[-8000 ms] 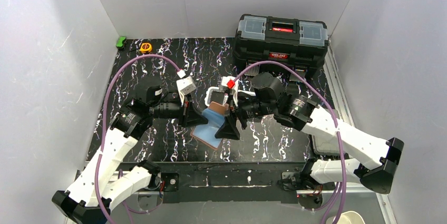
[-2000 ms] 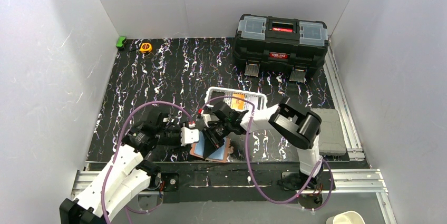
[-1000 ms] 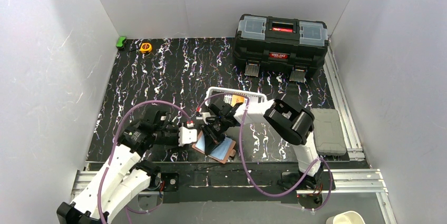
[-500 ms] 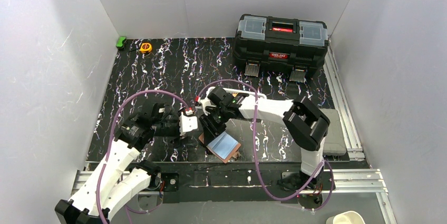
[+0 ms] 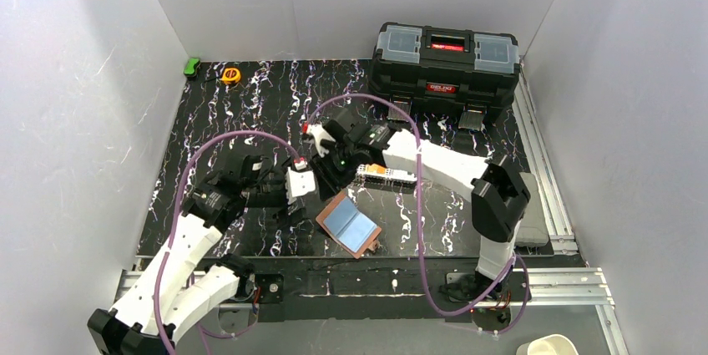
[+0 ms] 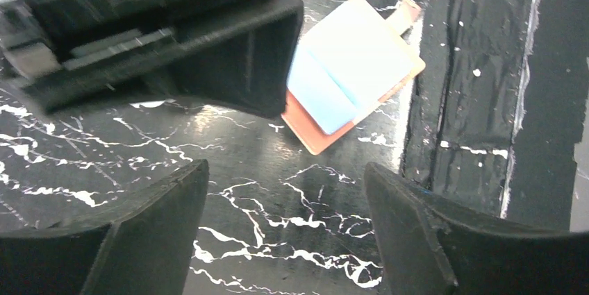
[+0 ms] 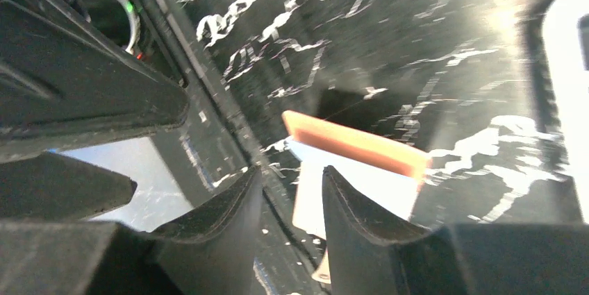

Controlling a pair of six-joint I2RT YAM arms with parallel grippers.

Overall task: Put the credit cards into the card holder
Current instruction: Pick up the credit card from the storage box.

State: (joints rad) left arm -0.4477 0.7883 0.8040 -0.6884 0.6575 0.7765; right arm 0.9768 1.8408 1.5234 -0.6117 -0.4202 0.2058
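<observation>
Status: card holder (image 6: pixel 305 130) lies opened flat on the tabletop (image 5: pixel 250 121), close to the near edge, roughly midway between my two bases. Salmon cover is down and the inside faces up. Its snap tab (image 6: pixel 406 12) sticks out toward the near edge. Light blue covers most of the inside. A line crosses it at the fold, so I can't tell if it's one piece or two side by side, or whether it's part of the holder, seated in a slot or just lying on top.

My left gripper (image 6: pixel 285 170): jaws wide apart, nothing between them but bare tabletop. It sits left of the holder, apart from it, pointing toward it.

My right gripper (image 7: pixel 289 173): jaws parted by a narrow gap, nothing clamped. It hangs over the holder's far-left corner and looks clear of it. One of its fingers blocks the upper left of my left wrist view.

Just behind the holder is the white slotted basket (image 5: pixel 386 174), mostly under my right forearm, with an orange card (image 5: pixel 377 169) showing in it. At the far edge, right of centre, is the black toolbox (image 5: pixel 445 58). In the far-left corner, well apart from the rest, are the orange tape measure (image 5: pixel 231 75) and a small green item (image 5: pixel 192 66).
</observation>
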